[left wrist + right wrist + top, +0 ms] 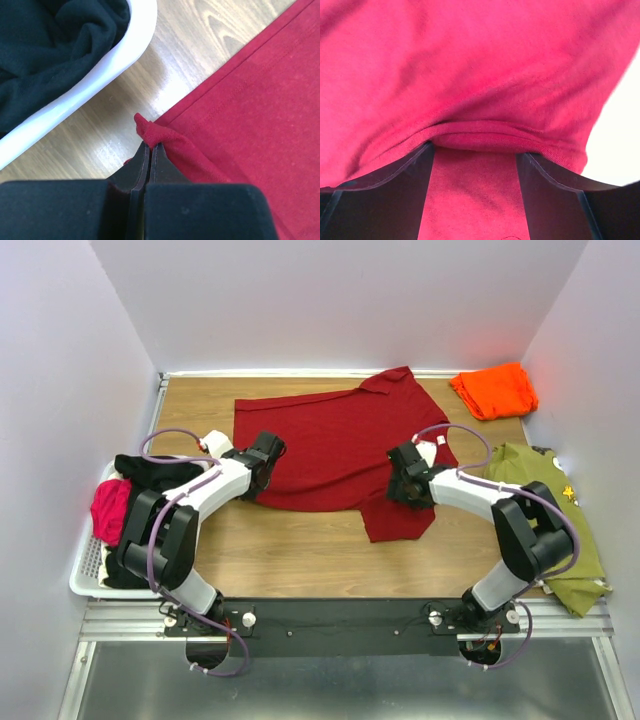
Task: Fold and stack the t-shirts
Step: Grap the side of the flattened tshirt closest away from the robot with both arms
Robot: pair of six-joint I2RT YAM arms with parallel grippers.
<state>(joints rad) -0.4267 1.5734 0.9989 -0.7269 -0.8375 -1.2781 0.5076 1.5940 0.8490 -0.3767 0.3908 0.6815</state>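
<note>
At the lower left of the top view, a white basket [85, 575] holds black cloth [150, 472] and pink cloth [110, 510], and an olive shirt [545, 520] lies at the lower right. Mid-frame between them, the left gripper [150, 148] has its jaws pressed together on a pinched-up corner of the dark red t-shirt [335, 445], at that shirt's left edge near the basket. The right gripper [475, 150] sits over the shirt's lower right part, its fingers spread wide with a hemmed fold of red cloth lying across their tips. The shirt spreads flat beyond both grippers toward the upper centre. The orange t-shirt [494, 390] lies as a compact bundle in the upper right corner, well apart.
</note>
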